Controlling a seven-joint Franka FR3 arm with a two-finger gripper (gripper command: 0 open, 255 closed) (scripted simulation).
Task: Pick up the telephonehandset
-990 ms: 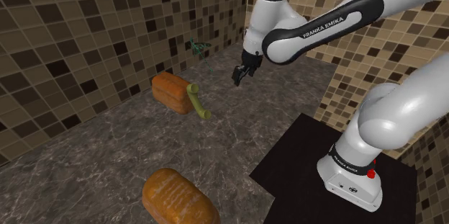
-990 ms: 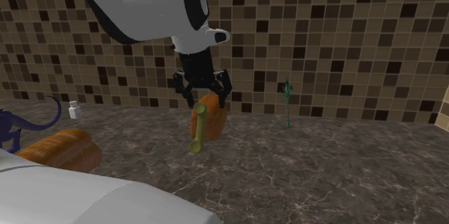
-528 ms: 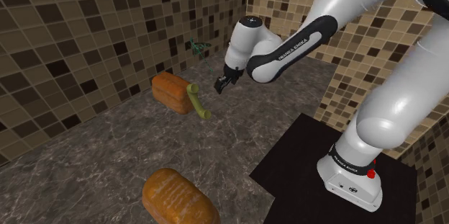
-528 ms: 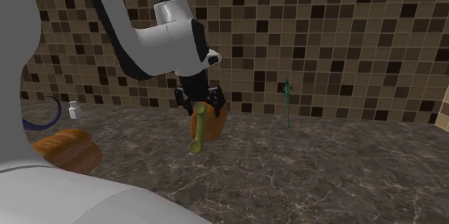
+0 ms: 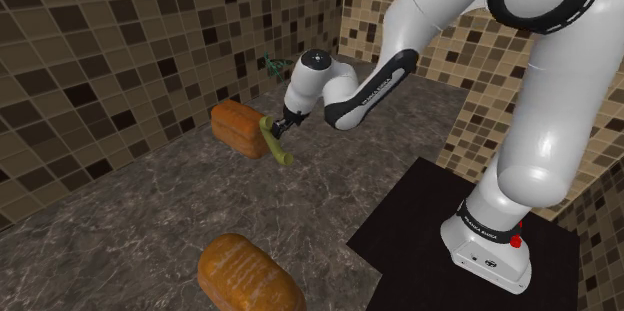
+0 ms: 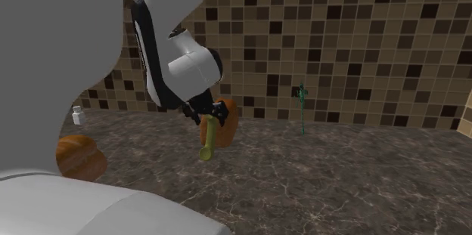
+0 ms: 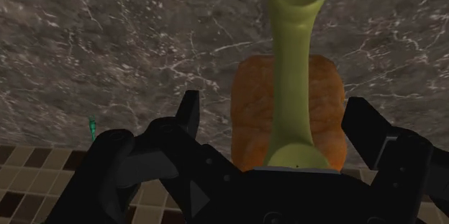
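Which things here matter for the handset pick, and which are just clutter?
Job:
- green handset
- jaws, open, one either side of it

Clutter:
- far loaf, right by the handset
- near loaf
- green figurine
- small white bottle

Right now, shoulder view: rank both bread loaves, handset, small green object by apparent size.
1. near bread loaf (closest to camera, so inflated)
2. far bread loaf
3. olive-green telephone handset
4. small green object

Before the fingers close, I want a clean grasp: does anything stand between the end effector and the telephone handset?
Nothing visible does. The green handset already sits inside the open end effector; the orange loaf lies beyond it.
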